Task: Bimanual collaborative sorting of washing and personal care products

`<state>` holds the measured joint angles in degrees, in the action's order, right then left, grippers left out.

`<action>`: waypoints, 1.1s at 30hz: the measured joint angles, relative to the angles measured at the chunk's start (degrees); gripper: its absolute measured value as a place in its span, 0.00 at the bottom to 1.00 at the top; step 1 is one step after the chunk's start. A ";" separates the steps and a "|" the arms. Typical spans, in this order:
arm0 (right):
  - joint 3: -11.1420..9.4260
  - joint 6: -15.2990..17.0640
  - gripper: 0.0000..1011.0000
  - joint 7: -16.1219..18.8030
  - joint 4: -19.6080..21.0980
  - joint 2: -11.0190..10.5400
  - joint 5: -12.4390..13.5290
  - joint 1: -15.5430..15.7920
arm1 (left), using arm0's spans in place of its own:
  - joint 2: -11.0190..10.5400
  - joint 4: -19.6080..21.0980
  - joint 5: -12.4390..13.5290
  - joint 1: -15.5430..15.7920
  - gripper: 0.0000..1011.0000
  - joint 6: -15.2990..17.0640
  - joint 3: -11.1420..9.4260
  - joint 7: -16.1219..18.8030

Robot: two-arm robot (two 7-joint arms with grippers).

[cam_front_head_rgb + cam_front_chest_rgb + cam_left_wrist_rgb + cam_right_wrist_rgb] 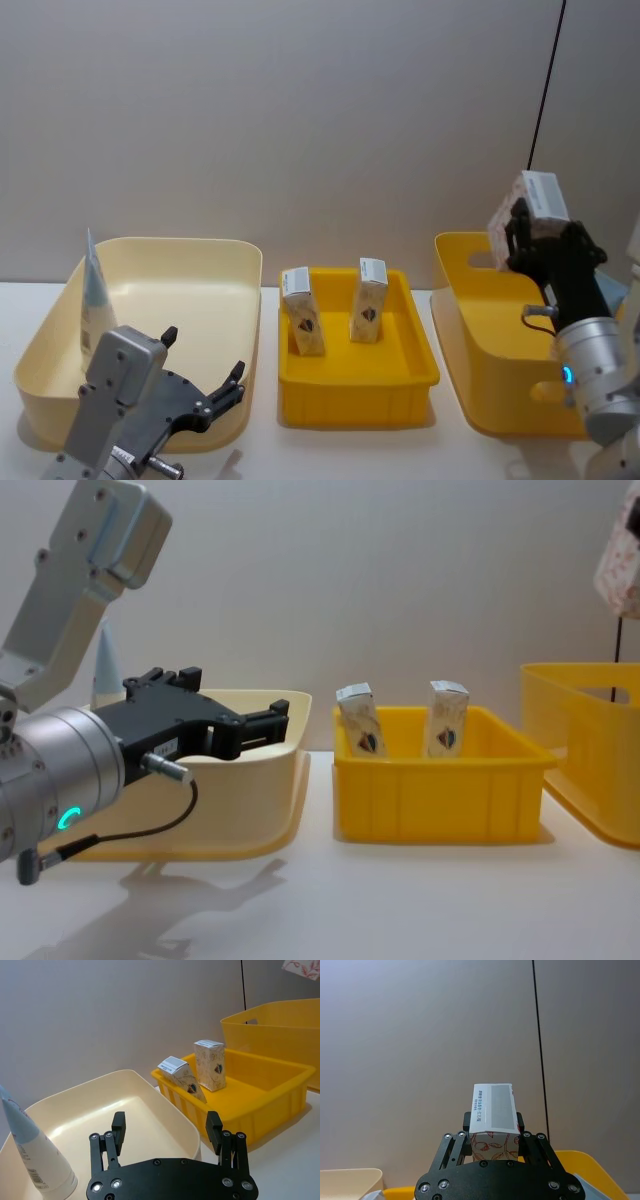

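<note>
- Above the tall yellow bin (480,345), right of the small yellow tray (357,375): right gripper (530,235) pinching a red-printed carton (528,208), lifted clear, not yet placed.
- Inside the tray: two dark-printed cartons (305,312) standing, apparently sorted.
- Left of the tray: left gripper (166,1132) spread, empty, over the cream bin (195,300).
- At that bin's far-left wall: light-blue tube (95,300), upright.
- Judged partway done.
</note>
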<state>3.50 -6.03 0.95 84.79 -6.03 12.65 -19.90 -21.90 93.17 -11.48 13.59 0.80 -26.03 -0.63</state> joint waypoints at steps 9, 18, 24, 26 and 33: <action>-1.27 5.24 0.43 -0.49 3.93 -1.22 -0.35 2.46 | 0.00 0.00 0.00 0.00 0.99 0.00 0.00 0.00; -1.18 13.05 0.43 -0.11 6.38 -2.36 -0.81 3.95 | 0.00 0.00 0.00 0.00 0.99 0.00 0.00 0.00; -0.68 17.48 0.43 -0.35 6.60 -2.48 -1.55 4.10 | 0.00 0.00 0.00 0.00 0.99 0.00 0.00 0.00; -0.40 19.05 0.43 -0.72 6.53 -2.42 -1.98 4.09 | 0.00 0.00 0.00 0.00 0.99 0.00 0.00 0.00; 0.45 22.68 0.43 -2.13 5.59 -1.96 -3.44 3.73 | 0.00 0.00 0.00 0.00 0.99 0.00 0.00 0.00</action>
<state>3.95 16.65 -1.18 90.38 -7.99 9.22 -16.17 -21.89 93.18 -11.48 13.59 0.80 -26.02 -0.62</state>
